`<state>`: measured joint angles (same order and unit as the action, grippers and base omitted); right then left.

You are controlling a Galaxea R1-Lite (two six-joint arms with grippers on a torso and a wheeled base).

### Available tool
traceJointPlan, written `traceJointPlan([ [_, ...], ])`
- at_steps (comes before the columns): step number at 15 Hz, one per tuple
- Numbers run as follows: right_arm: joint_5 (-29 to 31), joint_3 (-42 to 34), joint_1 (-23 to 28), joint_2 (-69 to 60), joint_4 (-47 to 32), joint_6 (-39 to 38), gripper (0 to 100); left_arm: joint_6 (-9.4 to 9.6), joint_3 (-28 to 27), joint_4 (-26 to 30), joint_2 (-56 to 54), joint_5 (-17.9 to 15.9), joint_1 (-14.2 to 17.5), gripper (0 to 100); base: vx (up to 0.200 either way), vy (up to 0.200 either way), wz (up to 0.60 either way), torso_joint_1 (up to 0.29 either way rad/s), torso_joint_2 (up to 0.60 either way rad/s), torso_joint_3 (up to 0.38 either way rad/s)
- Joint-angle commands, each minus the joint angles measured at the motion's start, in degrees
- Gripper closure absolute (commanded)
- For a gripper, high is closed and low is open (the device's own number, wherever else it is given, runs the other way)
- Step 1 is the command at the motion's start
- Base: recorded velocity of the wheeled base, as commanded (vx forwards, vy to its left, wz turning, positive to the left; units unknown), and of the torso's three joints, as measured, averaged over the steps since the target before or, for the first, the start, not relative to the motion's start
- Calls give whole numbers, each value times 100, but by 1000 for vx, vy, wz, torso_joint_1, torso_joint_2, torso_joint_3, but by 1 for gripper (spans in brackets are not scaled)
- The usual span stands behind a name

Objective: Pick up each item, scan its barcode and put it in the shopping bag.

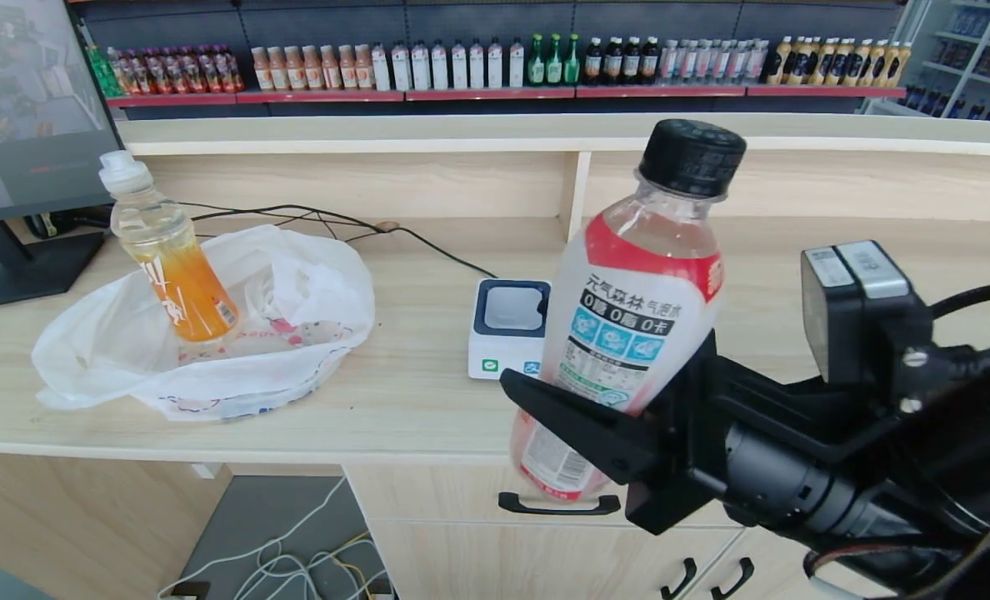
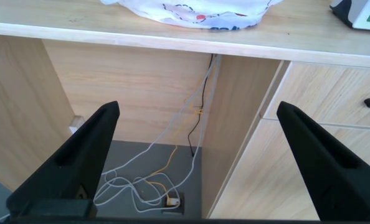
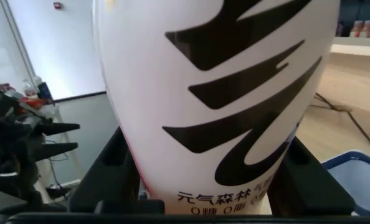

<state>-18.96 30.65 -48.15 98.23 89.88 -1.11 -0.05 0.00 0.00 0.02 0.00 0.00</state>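
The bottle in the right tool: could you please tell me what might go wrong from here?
The right tool grips the bottle low on its body, and it leans, so it might pivot or slip. The orange bottle stands in the bag; placing the second one could knock it over.

**Shop counter with stocked shelves behind**

I'm looking over a pale wooden counter with a raised back ledge and an upright divider under it. Behind it, a dark wall carries a red-edged shelf lined with drink bottles. More shelving stands at far right. A monitor sits at the counter's left end. Below are drawers with black handles, and loose cables lie on the grey floor.
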Motion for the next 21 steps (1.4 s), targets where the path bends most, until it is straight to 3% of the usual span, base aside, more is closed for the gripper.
traceJointPlan([
  [1, -12, 495, 254, 689, 12, 673, 100, -4, 0, 0, -2, 0, 0, 0, 0, 0, 0, 0, 0, 0],
  [9, -99, 2094, 553, 1409, -23, 2994, 100, -4, 0, 0, -2, 0, 0, 0, 0, 0, 0, 0, 0, 0],
  [14, -1093, 2516, 922, 1726, -23, 4338, 100, 5, 0, 0, -2, 0, 0, 0, 0, 0, 0, 0, 0, 0],
  [21, -1980, 3299, 1098, 2271, -76, 5156, 100, -4, 0, 0, -2, 0, 0, 0, 0, 0, 0, 0, 0, 0],
])
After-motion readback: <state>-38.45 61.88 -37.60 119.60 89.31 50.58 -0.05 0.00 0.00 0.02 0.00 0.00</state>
